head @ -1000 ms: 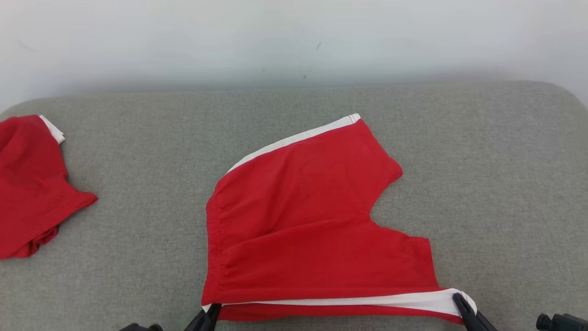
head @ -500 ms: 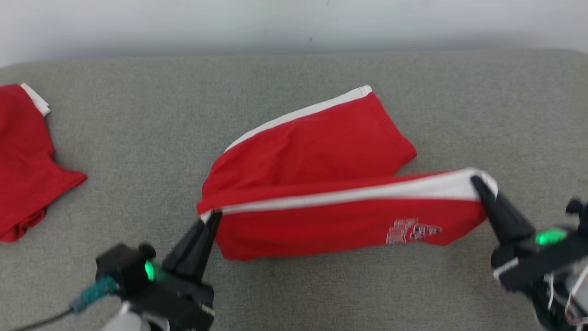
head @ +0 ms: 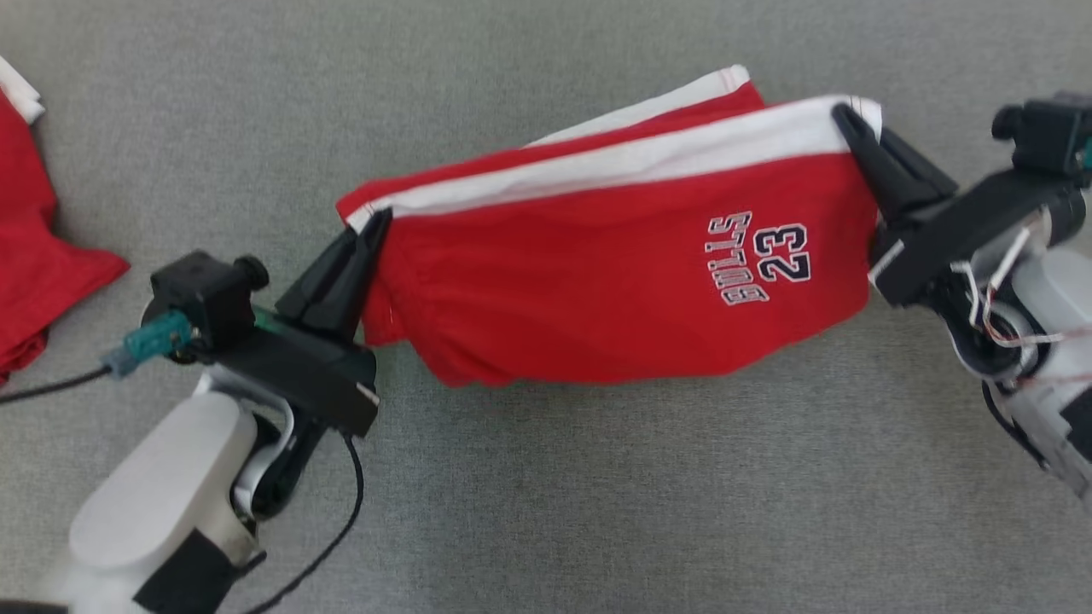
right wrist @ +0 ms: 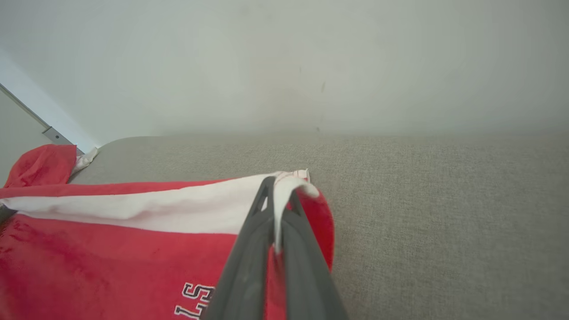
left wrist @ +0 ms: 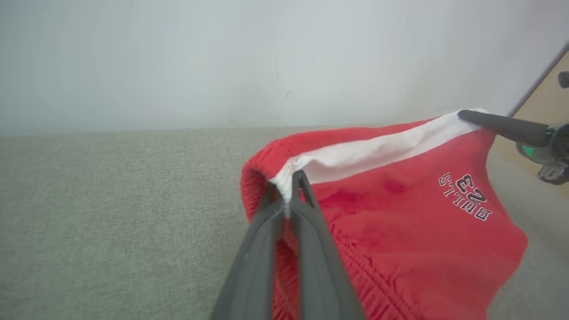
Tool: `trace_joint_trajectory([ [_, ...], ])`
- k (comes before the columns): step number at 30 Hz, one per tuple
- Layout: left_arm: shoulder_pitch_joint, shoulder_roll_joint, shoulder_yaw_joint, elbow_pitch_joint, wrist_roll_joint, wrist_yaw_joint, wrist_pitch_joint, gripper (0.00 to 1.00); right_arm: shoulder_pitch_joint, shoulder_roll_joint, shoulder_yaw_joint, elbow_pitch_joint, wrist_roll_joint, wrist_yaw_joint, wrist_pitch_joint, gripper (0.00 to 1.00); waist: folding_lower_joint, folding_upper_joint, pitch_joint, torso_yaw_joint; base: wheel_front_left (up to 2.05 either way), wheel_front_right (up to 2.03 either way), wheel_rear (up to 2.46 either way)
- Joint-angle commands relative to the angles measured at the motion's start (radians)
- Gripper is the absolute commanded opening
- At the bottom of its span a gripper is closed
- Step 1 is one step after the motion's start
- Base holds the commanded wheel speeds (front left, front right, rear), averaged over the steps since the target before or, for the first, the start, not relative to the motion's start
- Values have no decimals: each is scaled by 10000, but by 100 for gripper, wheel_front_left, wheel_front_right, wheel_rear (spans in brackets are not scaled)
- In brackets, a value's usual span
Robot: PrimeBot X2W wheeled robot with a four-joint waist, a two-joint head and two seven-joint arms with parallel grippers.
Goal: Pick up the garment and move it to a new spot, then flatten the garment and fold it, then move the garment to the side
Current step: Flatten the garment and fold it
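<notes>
The garment (head: 597,290) is a pair of red shorts with a white side stripe and a "BULLS 23" print, folded over itself on the grey cushion. My left gripper (head: 375,223) is shut on its waistband corner at the left end. My right gripper (head: 845,115) is shut on the white-striped hem corner at the right end. Between them the near half hangs lifted over the far half. The left wrist view has the garment (left wrist: 400,213) pinched in the left gripper (left wrist: 289,182), and the right wrist view has the garment (right wrist: 111,249) pinched in the right gripper (right wrist: 278,186).
A second red garment with a white trim (head: 34,230) lies at the left edge of the grey cushion (head: 597,495). A black cable (head: 341,512) trails from my left wrist. A pale wall (right wrist: 284,66) rises behind the cushion.
Both grippers carried the near edge of the garment up and away, folding it over the far half; the print now faces up. The head camera tilted down, shifting the whole picture.
</notes>
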Motion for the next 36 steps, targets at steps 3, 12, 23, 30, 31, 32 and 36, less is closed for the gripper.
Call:
trace_joint_trajectory([
  [3,-598,-51,-158,449,-281,21,-31,0,-1008,396,510,934,71,-20,-204,0,-4,-2,587,278,0,0,0],
  [12,-1348,-261,-466,1222,-420,21,-31,0,-2831,1110,1684,3254,190,-20,-581,0,-4,-2,1025,523,0,0,0],
  [23,-1491,-552,-785,1661,-353,21,-31,0,-3673,1768,2817,4871,507,-20,-1020,6,-4,-2,1066,628,0,0,0],
  [30,-1140,-639,-775,2159,-197,21,-31,100,-3287,1820,3406,5129,785,-20,-1274,100,-4,-2,371,532,0,0,0],
  [31,-998,-657,-717,2190,-164,21,-31,100,-3221,1803,3513,5120,760,-20,-1358,100,-4,-2,204,517,0,0,0],
  [32,-855,-633,-654,2219,-70,21,-31,100,-3137,1787,3595,5109,750,-20,-1445,100,-4,-2,20,492,0,0,0],
  [36,-199,-535,-246,2054,359,21,-31,100,-2612,1609,3848,5021,700,-20,-1685,100,-4,-2,-687,412,0,0,0],
])
